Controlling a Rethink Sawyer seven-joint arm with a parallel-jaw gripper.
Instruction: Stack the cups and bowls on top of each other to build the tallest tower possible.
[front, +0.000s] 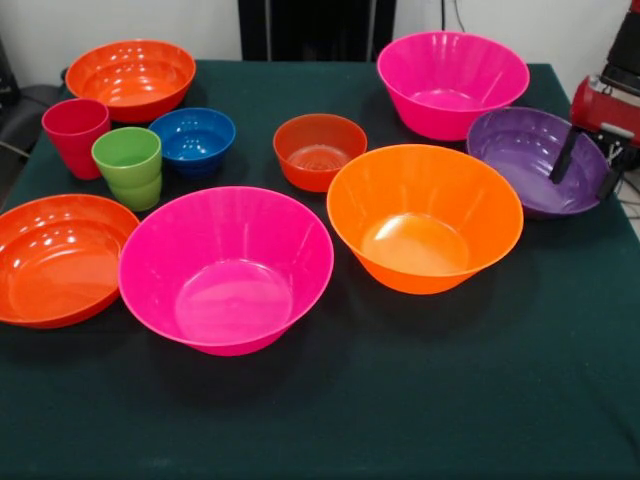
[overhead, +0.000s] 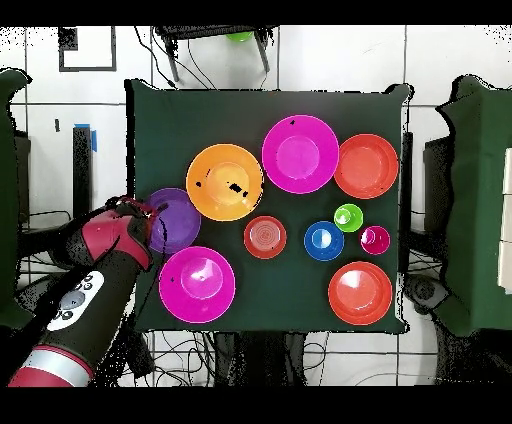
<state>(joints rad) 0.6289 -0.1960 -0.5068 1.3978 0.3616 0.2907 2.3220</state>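
My gripper (front: 587, 168) is open at the right side of the purple bowl (front: 520, 150). One black finger (front: 563, 156) hangs inside the bowl and the other is outside its rim. The overhead view shows the gripper (overhead: 150, 222) at the purple bowl's (overhead: 180, 222) left rim. All bowls stand upright and apart: the purple one, two hot pink (front: 226, 268) (front: 452, 82), a large orange (front: 425, 215), two shallow red-orange (front: 58, 258) (front: 130, 78), a small red-orange (front: 319, 150) and a small blue (front: 193, 138). The red cup (front: 75, 135) and green cup (front: 128, 165) stand side by side. No tower is in view.
The dark green cloth covers the table (front: 480, 400), including its front edge. The arm (overhead: 95, 290) reaches in over the table's side edge beside a pink bowl (overhead: 197, 283). Cables and chairs surround the table.
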